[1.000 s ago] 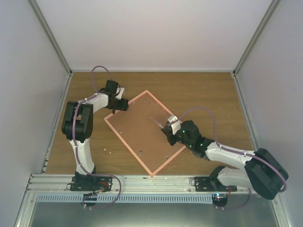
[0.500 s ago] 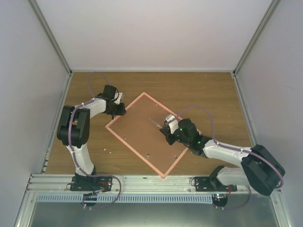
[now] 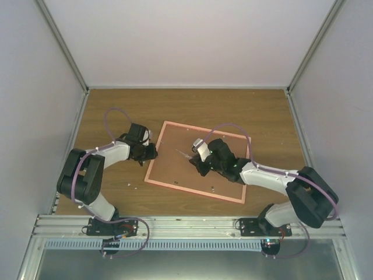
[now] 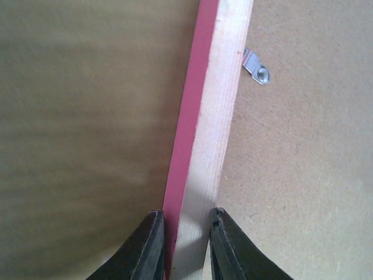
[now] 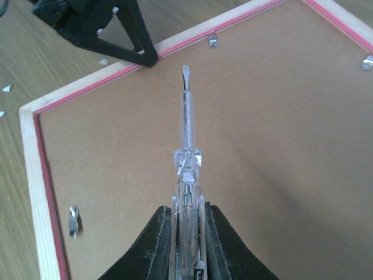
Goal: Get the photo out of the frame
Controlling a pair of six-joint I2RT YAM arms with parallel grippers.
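While the left gripper [image 4: 185,236] pinches its rail, the frame [image 4: 213,116] lies face down on the table [image 3: 262,105] — it looks light, stiff, liable to skate. The right gripper [image 5: 186,233] clamps a clear screwdriver [image 5: 185,146] above the backing board [image 5: 262,116], photo hidden underneath.

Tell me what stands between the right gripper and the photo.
The frame lies face down, so its brown backing board, pinned by metal tabs, covers the photo, which is hidden. The right gripper holds a screwdriver above that board.
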